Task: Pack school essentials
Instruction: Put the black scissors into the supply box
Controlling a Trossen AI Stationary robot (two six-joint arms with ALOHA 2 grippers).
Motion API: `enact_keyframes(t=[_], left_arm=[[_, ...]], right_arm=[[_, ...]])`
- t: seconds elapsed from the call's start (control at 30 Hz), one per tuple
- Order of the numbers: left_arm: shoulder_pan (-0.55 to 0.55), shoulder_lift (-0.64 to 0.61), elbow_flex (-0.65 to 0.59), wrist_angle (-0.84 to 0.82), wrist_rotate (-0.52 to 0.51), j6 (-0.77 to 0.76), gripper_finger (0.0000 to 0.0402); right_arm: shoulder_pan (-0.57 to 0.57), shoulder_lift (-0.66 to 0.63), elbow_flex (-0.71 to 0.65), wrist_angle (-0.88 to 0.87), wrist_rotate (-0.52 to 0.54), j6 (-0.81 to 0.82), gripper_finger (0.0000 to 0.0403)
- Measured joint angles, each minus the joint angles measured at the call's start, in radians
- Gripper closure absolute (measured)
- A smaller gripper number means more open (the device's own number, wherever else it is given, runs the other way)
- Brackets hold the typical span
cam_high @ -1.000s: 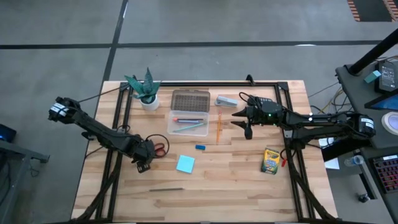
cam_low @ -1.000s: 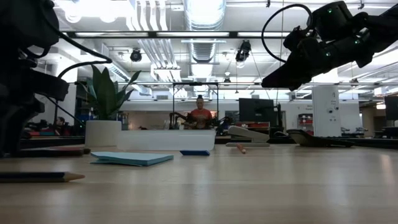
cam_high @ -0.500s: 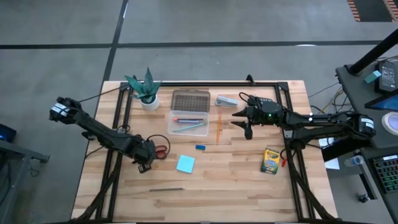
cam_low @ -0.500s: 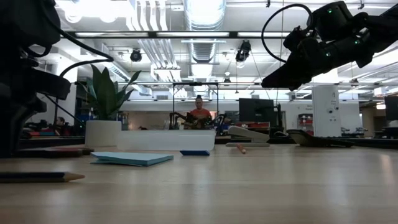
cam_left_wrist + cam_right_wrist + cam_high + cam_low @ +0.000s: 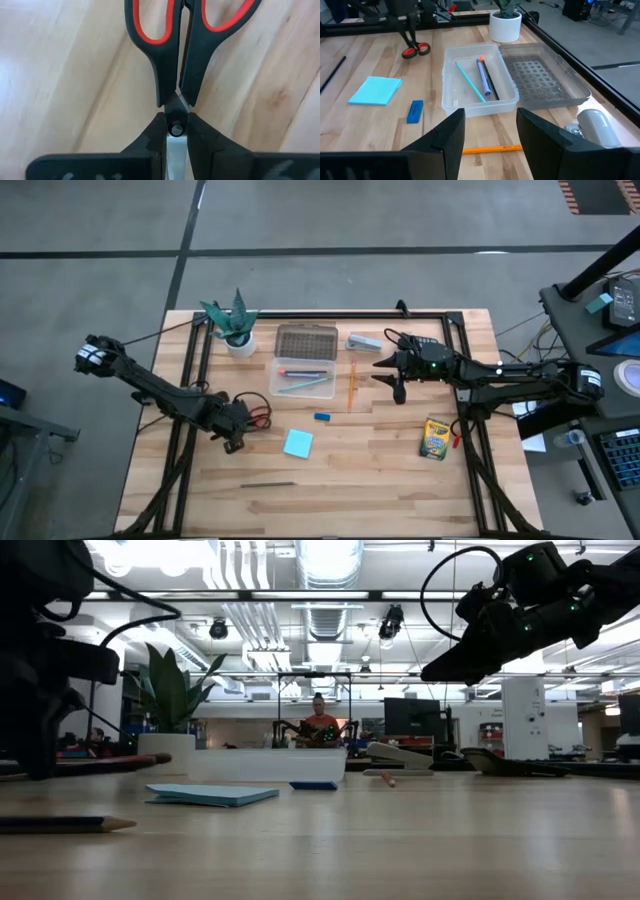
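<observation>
One pair of red-handled scissors (image 5: 184,60) is sitting pinched at its pivot between the left gripper (image 5: 175,131) fingers, at nine o'clock from the clear box (image 5: 302,376) on the table (image 5: 380,480). The right gripper (image 5: 487,131), fingers spread, is hovering at three o'clock, to the right of the orange pencil (image 5: 492,148).

The scissors (image 5: 176,55), black with red-lined handles, are pinched at the pivot by the left claw (image 5: 175,131), blades closed. A clear plastic box (image 5: 479,80) sits open mid-table, its lid (image 5: 540,75) lying flat beside it, holding a teal pencil (image 5: 470,81), a blue pen (image 5: 484,79) and what looks like a grey one. An orange pencil (image 5: 352,380) lies just beside the box. The small blue eraser (image 5: 321,417) and light-blue notepad (image 5: 297,443) lie flat nearby. The crayon box (image 5: 434,438) lies toward the right. A dark pencil (image 5: 265,484) rests near the front edge.
</observation>
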Motion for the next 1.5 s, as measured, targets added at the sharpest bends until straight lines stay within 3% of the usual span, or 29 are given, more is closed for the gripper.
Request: enact_keyframes(t=[0.3, 0.5, 0.63, 0.77, 0.9, 1.2, 1.5], left_arm=[[0.033, -0.009, 0.059, 0.001, -0.073, 0.057, 0.0375], [0.208, 0.037, 0.207, 0.000, -0.066, 0.244, 0.0375], [0.377, 0.110, 0.340, -0.001, 0.028, 0.437, 0.0375], [0.554, 0.220, 0.460, -0.001, 0.194, 0.604, 0.0375], [0.664, 0.367, 0.574, -0.016, 0.278, 0.784, 0.0375], [0.734, 0.692, 0.850, -0.171, 0.291, 1.137, 0.0375], [0.778, 0.756, 0.904, -0.151, 0.254, 1.237, 0.0375]], right_arm=[[0.000, 0.000, 0.000, 0.005, 0.000, 0.001, 0.0236], [0.000, 0.000, 0.000, 0.004, 0.000, 0.001, 0.0236], [0.000, 0.000, 0.000, 0.002, 0.000, 0.001, 0.0236], [0.000, 0.000, 0.000, -0.011, 0.000, -0.001, 0.0236], [0.000, 0.000, 0.000, -0.024, 0.000, -0.008, 0.0236], [0.000, 0.000, 0.000, -0.023, 0.000, -0.014, 0.0236], [0.000, 0.000, 0.000, -0.025, 0.000, -0.020, 0.0236]])
